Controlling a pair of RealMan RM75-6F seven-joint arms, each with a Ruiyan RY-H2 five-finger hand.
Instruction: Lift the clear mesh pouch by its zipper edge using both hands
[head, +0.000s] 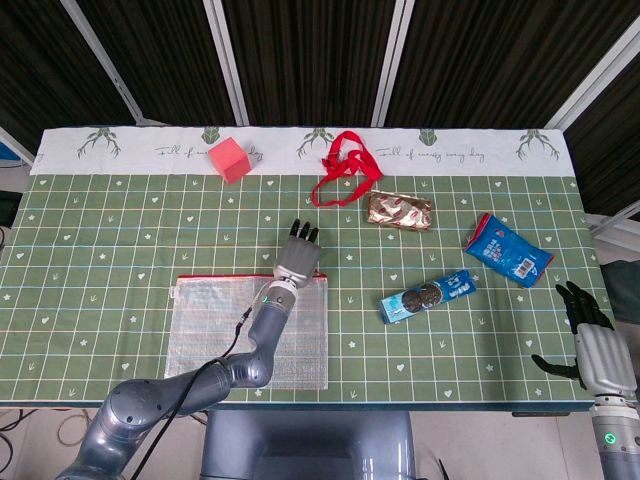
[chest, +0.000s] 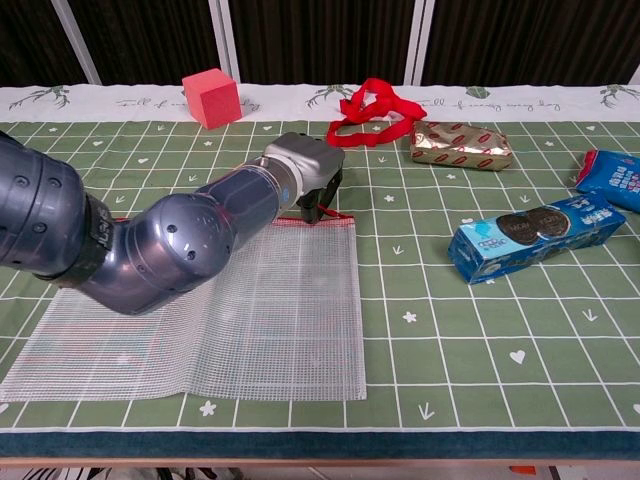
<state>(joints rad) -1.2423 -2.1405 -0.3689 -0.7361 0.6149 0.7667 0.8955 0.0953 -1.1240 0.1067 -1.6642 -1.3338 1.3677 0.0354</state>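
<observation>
The clear mesh pouch (head: 215, 335) (chest: 250, 310) lies flat on the green checked cloth, with its red zipper edge (head: 210, 278) (chest: 335, 217) on the far side. My left hand (head: 298, 256) (chest: 308, 176) is over the right end of that edge. Its fingers (chest: 312, 206) point forward and touch the zipper strip near the corner. No grip on it shows, and my forearm hides much of the pouch in the chest view. My right hand (head: 592, 345) hangs off the table's near right corner with its fingers apart, holding nothing. The chest view does not show it.
A red cube (head: 229, 160) (chest: 210, 98) and a red ribbon (head: 345, 168) (chest: 375, 108) lie at the back. A gold packet (head: 400, 210) (chest: 461, 145), a cookie pack (head: 428, 296) (chest: 535, 233) and a blue snack bag (head: 507, 249) (chest: 615, 178) lie to the right.
</observation>
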